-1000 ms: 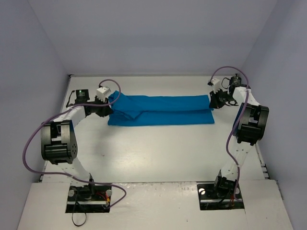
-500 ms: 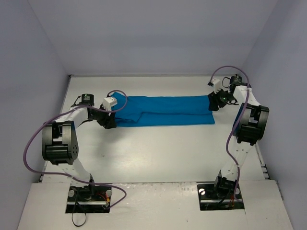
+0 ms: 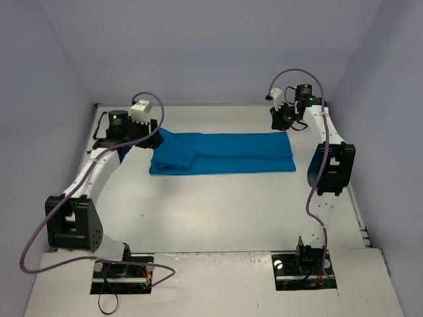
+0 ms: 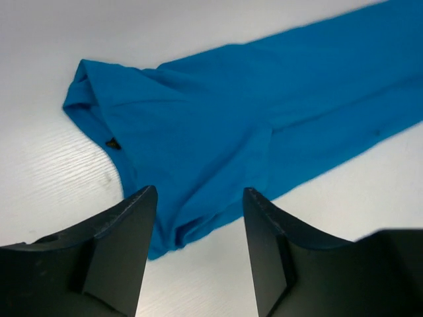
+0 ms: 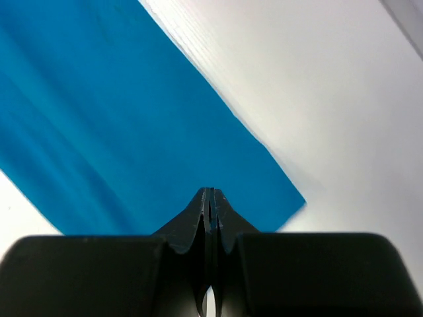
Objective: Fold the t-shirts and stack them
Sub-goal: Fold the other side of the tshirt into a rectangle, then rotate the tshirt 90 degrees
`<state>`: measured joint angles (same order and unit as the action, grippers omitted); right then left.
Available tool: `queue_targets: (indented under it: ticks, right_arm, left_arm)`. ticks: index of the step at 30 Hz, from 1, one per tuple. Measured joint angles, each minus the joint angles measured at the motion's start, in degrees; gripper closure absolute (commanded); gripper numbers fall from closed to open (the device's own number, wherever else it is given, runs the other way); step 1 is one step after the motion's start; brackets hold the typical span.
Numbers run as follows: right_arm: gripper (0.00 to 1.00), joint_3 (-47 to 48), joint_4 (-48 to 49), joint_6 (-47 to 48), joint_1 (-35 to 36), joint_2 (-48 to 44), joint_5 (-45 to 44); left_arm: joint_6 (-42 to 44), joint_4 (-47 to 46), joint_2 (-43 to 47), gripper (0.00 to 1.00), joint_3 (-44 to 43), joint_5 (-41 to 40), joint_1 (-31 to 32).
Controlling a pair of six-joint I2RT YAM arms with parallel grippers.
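Risks skewed fold from 1-sided lift: t-shirt (image 3: pixel 221 153) in 1 long strip on far half of table (image 3: pixel 218 211), L gripper (image 4: pixel 198 195) gaping over collar end, R gripper (image 5: pixel 210 193) clenched empty over other end.

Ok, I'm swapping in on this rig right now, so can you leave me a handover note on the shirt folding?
Left gripper: jaws open, hovering over the t-shirt's left end, holding nothing.
Right gripper: jaws shut, at the shirt's far right corner; no cloth visibly lifted.
T-shirt: flat on the table as a long strip, collar end left.
Done: lengthwise fold.
Left: fold the strip across; nothing stacked yet.
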<state>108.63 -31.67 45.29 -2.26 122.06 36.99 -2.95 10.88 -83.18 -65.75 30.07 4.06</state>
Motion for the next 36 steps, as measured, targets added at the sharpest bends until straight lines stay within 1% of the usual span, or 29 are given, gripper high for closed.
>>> queue_targets:
  ticks: [2, 4, 8, 10, 14, 16, 18, 22, 25, 28, 31, 36]
  right_arm:
    - [1.00, 0.44, 0.34, -0.07, 1.56, 2.63, -1.13]
    - [1.00, 0.42, 0.38, -0.05, 2.61, 5.73, -2.51]
    - [1.00, -1.47, 0.08, 0.21, 2.63, 10.07, -5.98]
    - [1.00, -2.02, 0.30, 0.43, 2.40, 10.34, -7.04]
    - [1.00, -3.76, 1.61, 0.65, 2.52, 9.39, -9.90]
    - [1.00, -5.80, 2.49, 0.65, 3.11, 8.10, -11.81]
    - [1.00, -7.93, 3.47, 0.52, 3.84, 6.84, -13.54]
    - [1.00, -13.13, 5.51, -1.17, 5.19, 3.68, -16.47]
    - [1.00, -15.89, 5.68, -4.51, 6.19, 1.87, -18.09]
    - [1.00, -17.97, 5.80, -9.78, 6.99, 0.55, -18.79]
    - [1.00, -20.04, 5.79, -15.60, 7.23, -0.71, -18.09]
    - [1.00, -24.43, 6.67, -27.21, 7.12, -3.12, -13.88]
  left_arm:
    - [-5.20, -0.66, -3.84, 0.57, -2.88, -3.98, 2.15]
    - [-10.41, -0.87, -7.79, 0.59, -4.71, -7.24, 3.78]
    - [-19.68, -0.30, -14.82, 0.60, -5.45, -13.53, 6.21]
    - [-23.41, 0.24, -17.49, 0.63, -5.45, -15.97, 7.64]
    - [-29.83, 2.46, -22.55, 0.74, -6.74, -19.87, 10.58]
    - [-32.19, 3.49, -25.71, 0.76, -7.93, -22.02, 11.55]
    - [-34.10, 4.41, -28.13, 0.75, -8.86, -24.49, 11.99]
    - [-34.43, 7.09, -30.11, 0.75, -12.26, -29.55, 11.31]
    - [-32.47, 9.65, -32.85, 0.74, -16.80, -31.82, 10.30]
    - [-27.90, 12.93, -38.08, 0.72, -25.03, -33.88, 9.24]
    - [-22.45, 14.02, -42.95, 0.71, -32.42, -34.63, 8.44]
    - [-14.97, 17.52, -47.95, 0.71, -41.04, -33.94, 7.75]
